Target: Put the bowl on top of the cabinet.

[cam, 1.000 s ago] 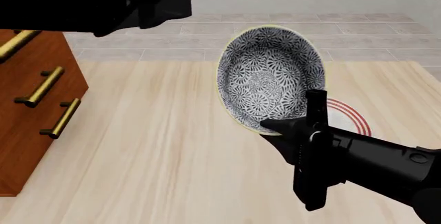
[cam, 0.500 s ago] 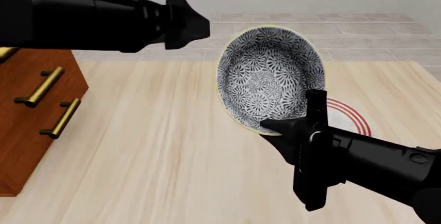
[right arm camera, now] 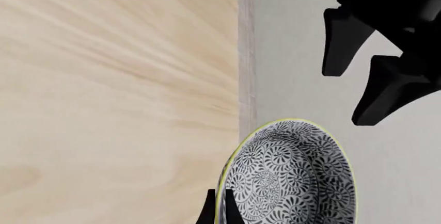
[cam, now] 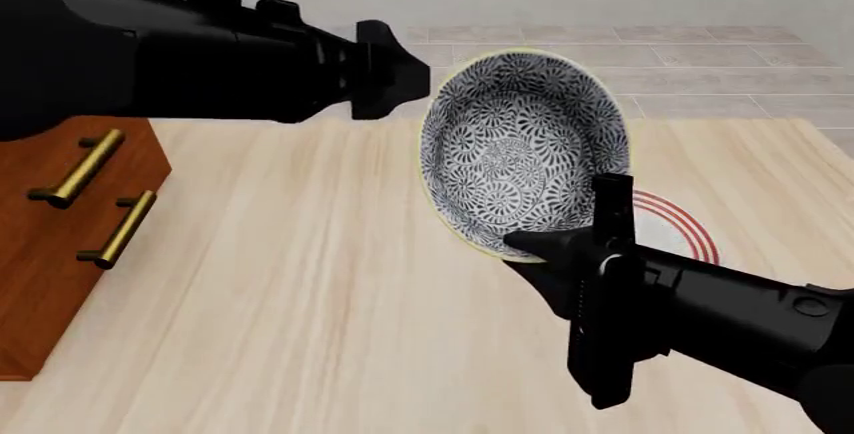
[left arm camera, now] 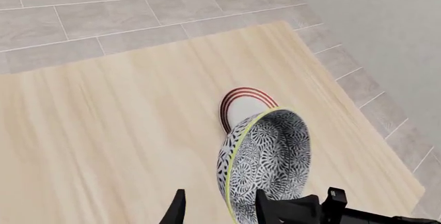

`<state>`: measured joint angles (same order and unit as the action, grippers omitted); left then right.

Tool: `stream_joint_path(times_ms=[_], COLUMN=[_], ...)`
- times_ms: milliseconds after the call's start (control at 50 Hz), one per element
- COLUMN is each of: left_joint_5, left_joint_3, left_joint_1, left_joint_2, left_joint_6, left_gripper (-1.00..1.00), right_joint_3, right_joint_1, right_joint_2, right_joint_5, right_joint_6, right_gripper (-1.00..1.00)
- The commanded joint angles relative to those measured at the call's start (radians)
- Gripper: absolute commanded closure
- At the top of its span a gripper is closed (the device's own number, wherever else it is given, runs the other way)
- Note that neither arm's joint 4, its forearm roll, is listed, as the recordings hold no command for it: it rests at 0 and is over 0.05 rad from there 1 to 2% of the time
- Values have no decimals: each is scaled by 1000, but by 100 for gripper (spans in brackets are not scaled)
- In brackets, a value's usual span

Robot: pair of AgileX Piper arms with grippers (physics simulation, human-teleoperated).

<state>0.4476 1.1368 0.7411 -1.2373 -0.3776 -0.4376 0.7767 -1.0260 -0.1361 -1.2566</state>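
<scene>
The blue-and-white floral bowl [cam: 523, 149] hangs tilted above the table with its inside facing the front camera. My right gripper [cam: 541, 246] is shut on its lower rim, and the same pinch shows in the right wrist view on the bowl [right arm camera: 289, 177]. My left gripper [cam: 407, 69] is open and sits just off the bowl's upper left rim, not touching it; its two spread fingers [right arm camera: 341, 41] show in the right wrist view. The left wrist view looks along the bowl [left arm camera: 269, 162] edge-on. The reddish-brown cabinet [cam: 60, 224] stands at the left, partly hidden by the left arm.
A flat white plate with red rings [cam: 683, 232] lies on the table behind and under the bowl, also seen as the plate [left arm camera: 242, 105] in the left wrist view. Tiled floor lies beyond the table's far edge.
My left arm has swung right, bringing its gripper from above the table's far side up to the bowl's upper left rim. The right arm and the bowl have not moved.
</scene>
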Motion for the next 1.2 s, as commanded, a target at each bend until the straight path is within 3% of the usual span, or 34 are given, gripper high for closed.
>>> stream_joint_path(times_ms=[20, 1200], left_joint_5=[-22, -139], left_joint_3=[-7, -33], left_joint_1=[1, 23], left_joint_2=[-25, -154], left_joint_6=[3, 11], left_gripper=[-100, -100], right_joint_3=[-6, -6], right_joint_1=[-1, -1], right_joint_2=[0, 0], right_joint_5=[-7, -7], right_joint_6=[0, 0], right_gripper=[100, 100])
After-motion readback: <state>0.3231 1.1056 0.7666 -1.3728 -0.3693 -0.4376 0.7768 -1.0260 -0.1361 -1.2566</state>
